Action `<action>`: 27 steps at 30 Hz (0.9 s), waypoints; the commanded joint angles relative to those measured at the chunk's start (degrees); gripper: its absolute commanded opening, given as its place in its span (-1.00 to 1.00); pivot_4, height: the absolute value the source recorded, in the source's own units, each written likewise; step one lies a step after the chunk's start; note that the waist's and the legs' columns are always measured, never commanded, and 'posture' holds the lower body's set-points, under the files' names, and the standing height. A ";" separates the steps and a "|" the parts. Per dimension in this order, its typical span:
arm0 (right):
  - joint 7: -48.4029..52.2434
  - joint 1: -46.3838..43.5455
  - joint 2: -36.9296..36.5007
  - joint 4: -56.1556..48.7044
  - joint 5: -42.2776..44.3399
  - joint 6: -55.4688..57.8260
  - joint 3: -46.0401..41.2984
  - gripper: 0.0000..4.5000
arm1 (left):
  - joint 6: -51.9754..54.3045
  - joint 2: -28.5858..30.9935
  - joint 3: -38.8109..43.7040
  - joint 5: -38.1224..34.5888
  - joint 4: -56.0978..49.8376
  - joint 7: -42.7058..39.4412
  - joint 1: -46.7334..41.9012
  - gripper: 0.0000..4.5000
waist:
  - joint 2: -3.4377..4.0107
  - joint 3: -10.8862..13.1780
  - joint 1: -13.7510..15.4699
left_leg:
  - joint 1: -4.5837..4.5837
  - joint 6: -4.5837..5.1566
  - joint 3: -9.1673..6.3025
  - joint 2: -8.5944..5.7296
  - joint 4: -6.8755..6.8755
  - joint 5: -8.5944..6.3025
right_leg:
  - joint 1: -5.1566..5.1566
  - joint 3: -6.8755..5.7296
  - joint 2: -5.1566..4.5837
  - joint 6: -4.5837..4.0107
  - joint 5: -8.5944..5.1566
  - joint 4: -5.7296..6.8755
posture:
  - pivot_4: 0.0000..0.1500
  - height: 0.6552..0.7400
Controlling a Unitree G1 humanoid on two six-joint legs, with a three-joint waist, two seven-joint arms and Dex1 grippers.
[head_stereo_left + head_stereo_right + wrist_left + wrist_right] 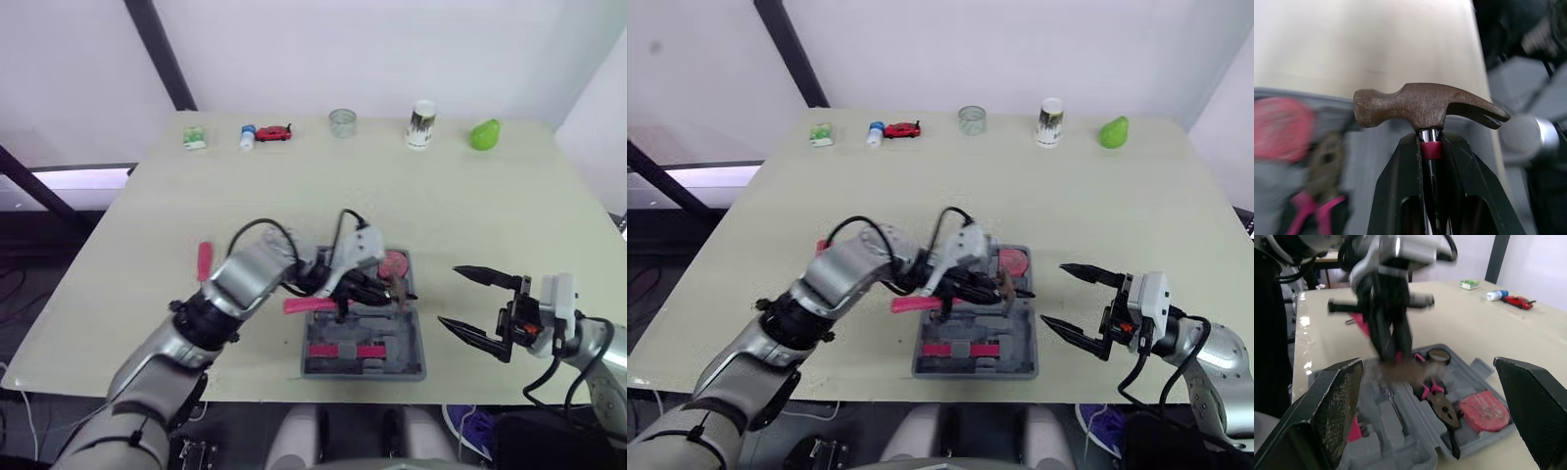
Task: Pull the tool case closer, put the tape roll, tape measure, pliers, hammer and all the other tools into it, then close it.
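Closest to the head camera, the grey moulded-plastic tool case [415,345] lies open near the front edge of the tabletop [509,206]. Pink-trimmed pieces sit in its recesses and a red, round tape measure [395,262] fills its far corner. Over it the left pincer [384,290] is clenched on the hammer [306,305], with the pink grip pointing to the robot's left and the head above the case. Whether the head touches the tray is hard to tell. One pink-handled tool [204,260] lies on the tabletop left of the case, too small to identify. Right of the case the right pincer [448,295] hovers released, its fingers spread wide.

From the left wrist, the black fingers clamp the chrome neck just under the rusty brown claw head. The case contents behind it are blurred.

From the right wrist, two textured black fingers frame the case. Inside it, pliers [1442,407] with pink handles lie beside the red tape measure. The hammer head is only a smear.
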 commanded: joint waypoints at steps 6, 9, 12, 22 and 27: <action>-2.26 2.16 1.55 -2.25 -1.02 -2.63 -0.76 1.00 | -2.36 -1.82 -10.02 6.92 1.10 -4.43 -7.64 -0.94 | 0.03 0.04 0.01 | 0.01 0.00 -0.02 0.02 0.07 0.00 | -0.05 0.09 0.13 0.01 0.00 0.04 | 1.00 1.00; -3.01 2.07 2.13 -2.18 -1.47 -3.15 -0.51 1.00 | -2.85 -3.58 -11.80 9.35 3.08 -4.01 -9.00 -0.94 | 0.03 0.04 0.00 | -0.01 0.01 -0.01 0.03 0.12 0.00 | -0.05 0.11 0.12 0.01 0.01 0.03 | 1.00 1.00; -3.52 2.70 2.63 -2.18 -1.87 -3.80 -0.59 1.00 | -0.52 -4.37 -14.20 10.91 3.20 -4.60 -10.26 -0.94 | 0.04 0.04 -0.05 | -0.06 0.01 -0.05 0.04 0.19 0.00 | -0.06 0.08 0.15 0.01 0.01 0.05 | 1.00 1.00; -3.70 3.81 2.40 -2.35 -1.41 -4.22 -1.05 1.00 | 8.06 -9.27 -18.90 14.95 6.12 -1.24 -12.23 -0.94 | 0.05 0.05 0.00 | -0.22 0.03 -0.18 0.06 0.38 -0.01 | -0.08 0.00 0.17 0.03 0.01 0.05 | 1.00 1.00; -0.97 5.52 -0.23 -1.36 -0.48 -3.56 -2.59 1.00 | 9.15 -11.04 -18.85 15.76 7.78 0.96 -11.85 -0.94 | 0.05 0.05 0.00 | -0.24 0.03 -0.20 0.07 0.40 -0.01 | -0.08 -0.01 0.16 0.03 0.02 0.06 | 1.00 1.00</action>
